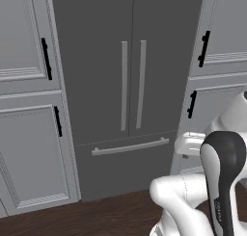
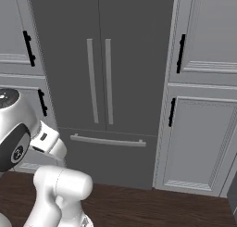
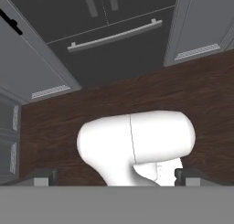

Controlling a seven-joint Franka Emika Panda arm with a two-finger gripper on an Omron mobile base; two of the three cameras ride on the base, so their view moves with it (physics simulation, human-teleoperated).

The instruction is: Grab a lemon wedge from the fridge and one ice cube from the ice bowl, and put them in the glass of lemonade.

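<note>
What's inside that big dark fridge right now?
Nothing inside can be seen: the fridge has both upper doors and its bottom drawer shut, so shelves and contents are covered. Visible are its long grey bar handles and the light grey cabinets on either side.

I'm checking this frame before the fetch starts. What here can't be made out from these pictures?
- Inside of the fridge: both doors are shut in both base views, so whether a lemon wedge lies there cannot be told.
- Fridge top: cut off by the upper edge in both base views.
- Fridge drawer: shut in the hand view, contents hidden.
- Gripper: the hand view shows its finger tips standing wide apart with nothing between them.
</note>
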